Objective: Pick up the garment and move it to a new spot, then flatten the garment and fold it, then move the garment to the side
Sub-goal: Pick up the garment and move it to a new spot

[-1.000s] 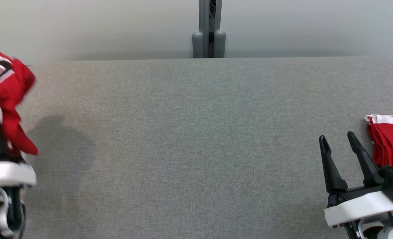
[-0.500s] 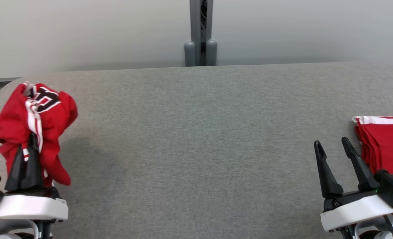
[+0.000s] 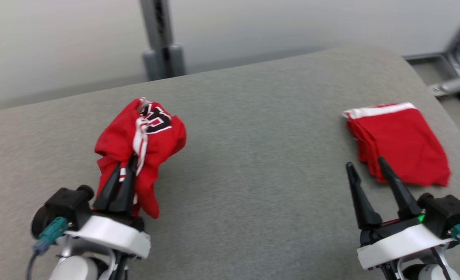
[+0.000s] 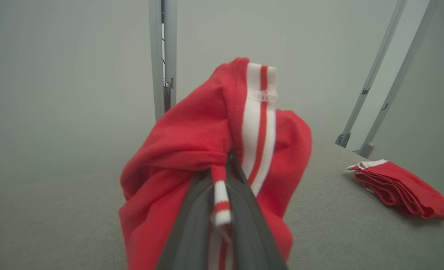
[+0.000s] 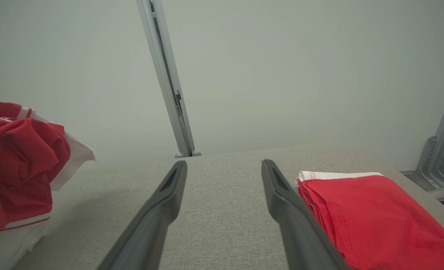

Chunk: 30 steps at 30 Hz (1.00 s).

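The garment (image 3: 140, 136) is a bunched red jersey with white stripes and a black-and-white print. It hangs over the left half of the grey table (image 3: 253, 155), with my left gripper (image 3: 125, 163) shut on it from below. In the left wrist view the fingers meet on a striped cuff at the left gripper (image 4: 231, 159), and the garment (image 4: 206, 142) bulges around them. My right gripper (image 3: 365, 163) stands open and empty at the lower right; its wrist view shows the right gripper (image 5: 223, 165) wide apart, with the garment (image 5: 15, 165) at far left.
A folded red stack (image 3: 401, 149) with a white edge lies on the table's right side, just beyond my right fingertips. A grey post (image 3: 160, 39) stands behind the table. Metal frame legs (image 3: 455, 77) sit past the rounded right edge. Bare cloth lies between the grippers.
The head camera has turned, shifting the whole picture. My left arm has swung the garment from the far left edge in over the table. The right gripper stays open beside the folded stack.
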Available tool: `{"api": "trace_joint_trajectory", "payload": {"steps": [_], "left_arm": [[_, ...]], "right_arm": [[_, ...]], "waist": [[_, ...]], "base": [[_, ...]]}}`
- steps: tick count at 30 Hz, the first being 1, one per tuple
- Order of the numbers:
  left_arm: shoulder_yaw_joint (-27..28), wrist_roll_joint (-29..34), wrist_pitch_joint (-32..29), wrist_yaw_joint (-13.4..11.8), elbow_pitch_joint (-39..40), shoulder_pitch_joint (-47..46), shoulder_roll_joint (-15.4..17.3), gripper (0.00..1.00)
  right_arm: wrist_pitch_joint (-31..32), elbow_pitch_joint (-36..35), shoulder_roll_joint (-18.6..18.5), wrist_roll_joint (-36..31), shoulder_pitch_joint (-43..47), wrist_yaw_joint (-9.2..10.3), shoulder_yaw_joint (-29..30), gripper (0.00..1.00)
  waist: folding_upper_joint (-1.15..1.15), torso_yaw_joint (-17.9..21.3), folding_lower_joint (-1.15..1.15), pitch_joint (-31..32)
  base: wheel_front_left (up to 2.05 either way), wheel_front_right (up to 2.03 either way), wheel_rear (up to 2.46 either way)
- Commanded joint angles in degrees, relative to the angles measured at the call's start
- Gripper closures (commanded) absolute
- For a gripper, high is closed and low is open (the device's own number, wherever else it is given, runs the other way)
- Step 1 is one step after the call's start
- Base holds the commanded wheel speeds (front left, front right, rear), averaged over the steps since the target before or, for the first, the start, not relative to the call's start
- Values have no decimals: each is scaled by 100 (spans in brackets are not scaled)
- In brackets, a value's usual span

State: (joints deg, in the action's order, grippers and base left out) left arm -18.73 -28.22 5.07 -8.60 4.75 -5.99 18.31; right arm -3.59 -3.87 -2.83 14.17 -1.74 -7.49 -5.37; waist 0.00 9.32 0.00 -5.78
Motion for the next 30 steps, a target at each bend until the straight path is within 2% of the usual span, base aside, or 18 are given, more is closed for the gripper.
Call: {"api": "trace_joint_trajectory", "payload": {"steps": [1, 8, 16, 17, 18, 24, 30], "left_arm": [[-54, 50, 45, 63, -101, -190, -46, 100], [-390, 224, 204, 351, -1057, -948, -274, 100], [-460, 189, 572, 502, -1971, -1439, -582, 100], [-457, 164, 628, 500, -2058, -1475, -629, 88], [-457, 189, 741, 494, -2159, -1509, -707, 0], [-466, 127, 907, 616, -2225, -1366, -858, 0], [-258, 142, 977, 481, -1875, -1045, -749, 0]], "right_arm": [[-65, 46, -19, 46, -55, -1, -53, 0], [-267, 226, -22, 227, -144, -1, -150, 0], [-490, 426, -23, 356, -196, -1, -124, 0], [-516, 457, -24, 357, -202, -1, -107, 0], [-547, 522, -21, 353, -205, -1, -87, 0], [-531, 570, -24, 222, -187, -1, 63, 0], [-433, 516, -25, 55, -186, -1, 226, 0]], "waist": [[0, 536, 0, -180], [0, 1159, 0, -488], [0, 1305, 0, -652], [0, 1278, 0, -650], [0, 1182, 0, -607], [0, 648, 0, -402], [0, -13, 0, -241]], "base": [[0, 0, 0], [0, 0, 0], [0, 0, 0], [0, 0, 0], [0, 0, 0], [0, 0, 0], [0, 0, 0]]}}
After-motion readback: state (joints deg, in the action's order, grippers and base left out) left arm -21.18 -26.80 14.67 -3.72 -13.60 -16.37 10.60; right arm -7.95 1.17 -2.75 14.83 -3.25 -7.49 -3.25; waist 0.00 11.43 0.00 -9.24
